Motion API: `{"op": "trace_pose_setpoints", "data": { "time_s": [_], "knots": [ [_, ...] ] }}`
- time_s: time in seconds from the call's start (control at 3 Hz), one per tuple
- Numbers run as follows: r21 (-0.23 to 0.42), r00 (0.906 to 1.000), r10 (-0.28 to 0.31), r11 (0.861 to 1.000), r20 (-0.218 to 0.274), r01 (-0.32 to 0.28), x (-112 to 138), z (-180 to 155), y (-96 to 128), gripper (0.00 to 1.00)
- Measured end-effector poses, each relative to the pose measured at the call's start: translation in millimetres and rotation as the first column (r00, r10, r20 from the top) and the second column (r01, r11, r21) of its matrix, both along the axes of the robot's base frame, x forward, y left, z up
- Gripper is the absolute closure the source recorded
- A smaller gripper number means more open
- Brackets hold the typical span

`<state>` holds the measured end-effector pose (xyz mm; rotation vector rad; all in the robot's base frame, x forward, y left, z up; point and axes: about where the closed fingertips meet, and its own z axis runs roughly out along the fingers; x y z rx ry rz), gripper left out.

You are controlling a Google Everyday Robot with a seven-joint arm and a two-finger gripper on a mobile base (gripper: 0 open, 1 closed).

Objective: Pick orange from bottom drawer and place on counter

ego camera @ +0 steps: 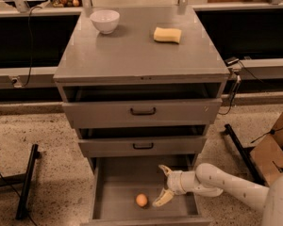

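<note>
The gripper is reaching into the bottom drawer from the right side. Its two fingers are spreading wide apart and are holding nothing. They are pointing left toward the orange, so they look ready to close around it. The orange is sitting on the drawer floor, just beside the lower finger, near the drawer's front. The drawer is standing pulled out, which is letting the arm get in. Above, a white bowl is sitting by the back left corner of the counter. A yellow sponge is lying toward the back right corner. The front edge is probably the easiest spot for the orange.
</note>
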<state>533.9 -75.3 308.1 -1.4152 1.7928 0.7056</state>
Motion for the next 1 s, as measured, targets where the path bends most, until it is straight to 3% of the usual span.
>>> {"op": "trace_pose_setpoints", "data": {
  "time_s": [0.33,1.0],
  "knots": [
    [-0.003,1.0000,-0.005,1.000,0.002,0.005,12.9,-39.1,-3.0,0.00],
    [0.004,0.9999,0.001,1.000,0.011,-0.001,29.2,-104.5,19.8,0.00]
  ]
}}
